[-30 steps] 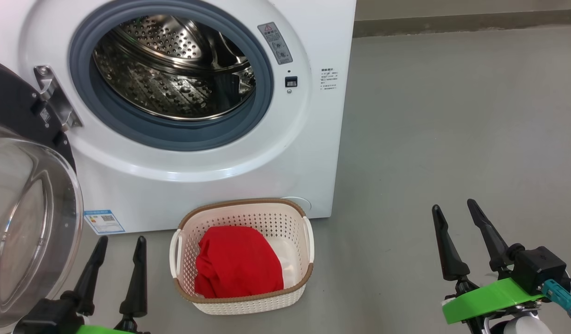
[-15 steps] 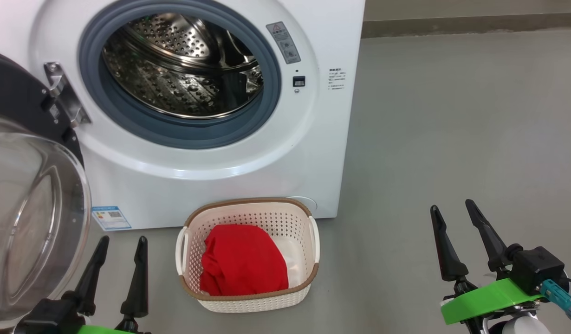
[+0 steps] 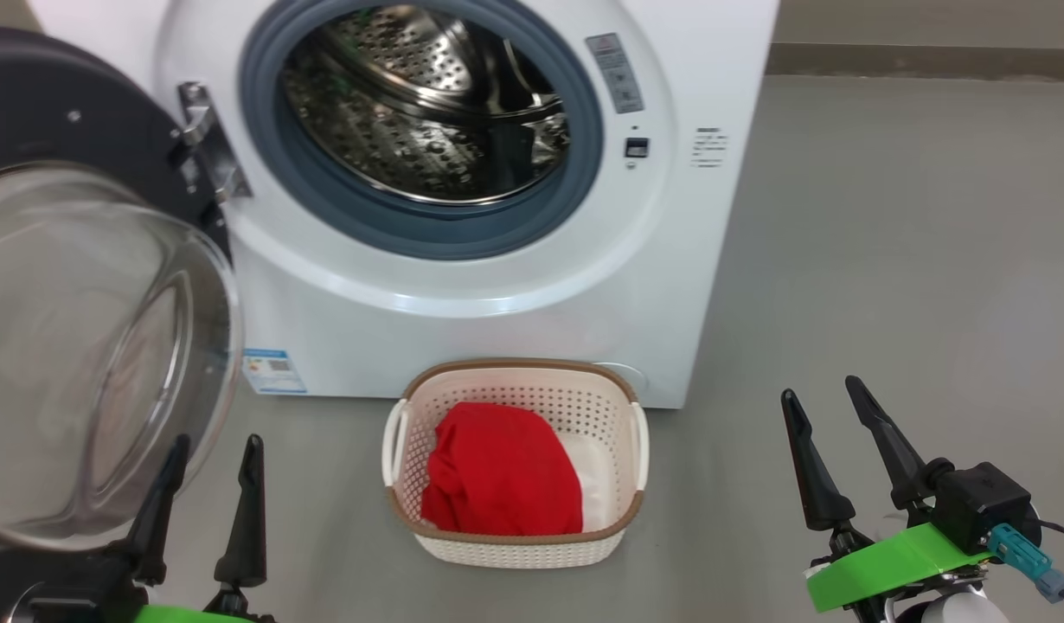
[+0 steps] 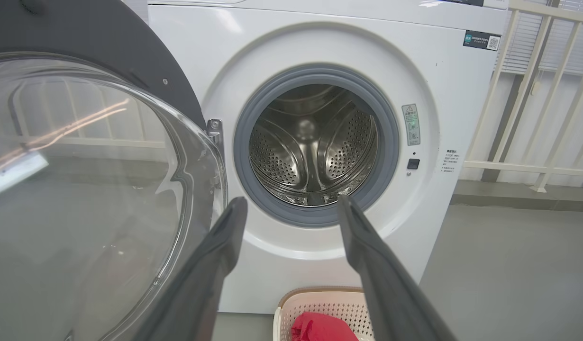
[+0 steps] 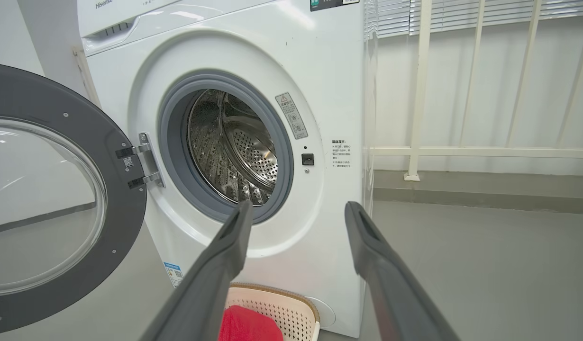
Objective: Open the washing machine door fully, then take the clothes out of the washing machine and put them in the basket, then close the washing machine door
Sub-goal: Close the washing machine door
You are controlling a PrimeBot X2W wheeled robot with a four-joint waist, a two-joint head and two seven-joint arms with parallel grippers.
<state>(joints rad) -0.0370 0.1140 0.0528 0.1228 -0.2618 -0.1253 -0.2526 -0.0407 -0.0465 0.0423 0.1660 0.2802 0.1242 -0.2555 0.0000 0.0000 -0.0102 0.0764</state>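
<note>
Clothes (image 3: 502, 472) lie in the basket (image 3: 515, 370) as a bright red heap that fills its left and middle. A white patch shows along the heap's right side, and I cannot tell whether it is fabric or the basket's bottom. The basket stands on the grey floor (image 3: 887, 260) just in front of the washer (image 3: 463, 320), below the right part of its opening.

Door (image 3: 108, 346) hangs swung wide open at the left of the opening on its metal hinge (image 3: 208, 143), with the clear glass bowl bulging toward the head camera and the black rim behind it. The grey ring (image 3: 463, 238) frames the drum (image 3: 428, 121), whose perforated steel wall shows in all three views. A small blue label (image 3: 274, 370) sits low on the washer's front, near the door's edge.

Left gripper (image 3: 218, 443) hovers at the lower left of the head view, just beside the glass bowl, fingers spread apart with nothing between them. Whether a finger touches the glass I cannot tell. Right gripper (image 3: 819, 389) hovers at the lower right above the floor, well apart from basket and washer, fingers likewise spread and holding nothing. In each wrist view the two fingers point toward the washer's front. A white railing (image 5: 462, 151) stands beyond the washer's right side.
</note>
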